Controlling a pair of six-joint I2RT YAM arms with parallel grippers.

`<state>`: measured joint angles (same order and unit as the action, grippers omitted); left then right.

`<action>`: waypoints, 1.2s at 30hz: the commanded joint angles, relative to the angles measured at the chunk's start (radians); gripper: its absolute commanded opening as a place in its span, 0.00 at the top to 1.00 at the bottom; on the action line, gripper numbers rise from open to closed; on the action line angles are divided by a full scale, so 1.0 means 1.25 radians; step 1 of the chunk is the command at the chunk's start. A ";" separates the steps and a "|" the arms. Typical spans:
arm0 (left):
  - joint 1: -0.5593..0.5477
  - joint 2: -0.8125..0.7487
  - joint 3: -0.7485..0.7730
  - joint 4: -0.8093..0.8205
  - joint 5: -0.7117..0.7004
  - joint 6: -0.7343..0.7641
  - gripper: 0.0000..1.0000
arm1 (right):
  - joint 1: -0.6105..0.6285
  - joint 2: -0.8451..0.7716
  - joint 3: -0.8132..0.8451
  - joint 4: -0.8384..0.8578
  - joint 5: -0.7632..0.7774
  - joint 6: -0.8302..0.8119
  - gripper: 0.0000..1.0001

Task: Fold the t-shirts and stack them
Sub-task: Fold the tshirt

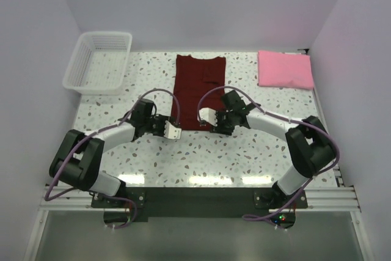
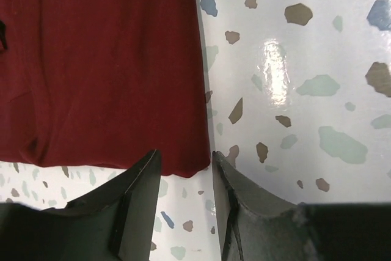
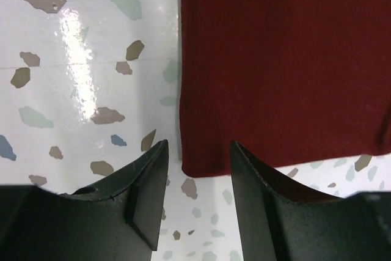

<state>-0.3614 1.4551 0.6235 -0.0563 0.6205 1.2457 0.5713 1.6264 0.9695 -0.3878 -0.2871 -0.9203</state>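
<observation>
Dark red fabric t-shirt (image 1: 197, 87) lay flat, mid speckled terrazzo counter (image 1: 244, 151). Left pincer (image 2: 183, 163) and right pincer (image 3: 198, 151) were both parted, gripping nothing, each straddling a near hem corner. Folded pink t-shirt (image 1: 285, 69) sat far right.

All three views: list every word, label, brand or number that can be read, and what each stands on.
None. The dark red t-shirt, the folded pink t-shirt, the white basket and the speckled table carry no readable text, label or number in any view.
</observation>
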 commanded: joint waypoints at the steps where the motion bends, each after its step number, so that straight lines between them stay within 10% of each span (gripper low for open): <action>1: -0.008 0.014 -0.021 0.093 0.001 0.086 0.57 | 0.017 0.005 -0.029 0.077 0.010 -0.048 0.52; 13: -0.014 0.106 0.009 0.061 -0.018 0.113 0.60 | 0.024 0.066 -0.069 0.129 0.066 -0.097 0.56; 21: -0.014 0.150 0.074 -0.030 -0.023 0.079 0.91 | 0.025 0.052 -0.077 0.118 0.081 -0.097 0.95; 36: 0.034 0.158 0.482 -0.292 -0.012 -0.159 1.00 | -0.083 0.099 0.371 -0.264 0.012 -0.028 1.00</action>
<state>-0.3393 1.6569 1.1210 -0.3645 0.5884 1.1328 0.4927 1.7184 1.3041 -0.5724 -0.2348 -0.9646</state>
